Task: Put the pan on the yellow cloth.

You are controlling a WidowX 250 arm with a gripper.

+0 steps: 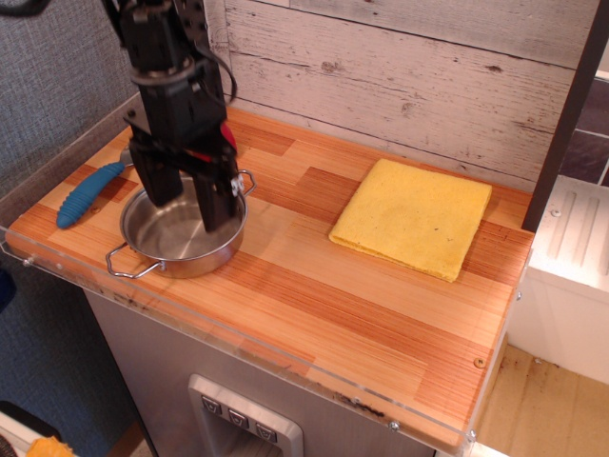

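Observation:
The pan (171,243) is a shiny steel pot with two wire loop handles, standing on the left part of the wooden counter. My black gripper (190,208) is open and reaches down into the pan, one finger near the back rim and the other finger inside, near the right wall. It holds nothing. The yellow cloth (413,217) lies flat on the right part of the counter, well apart from the pan.
A blue-handled spoon (88,191) lies left of the pan. A red object (229,139) peeks out behind my gripper. The wooden counter (333,305) has a plank wall behind and a clear front edge strip.

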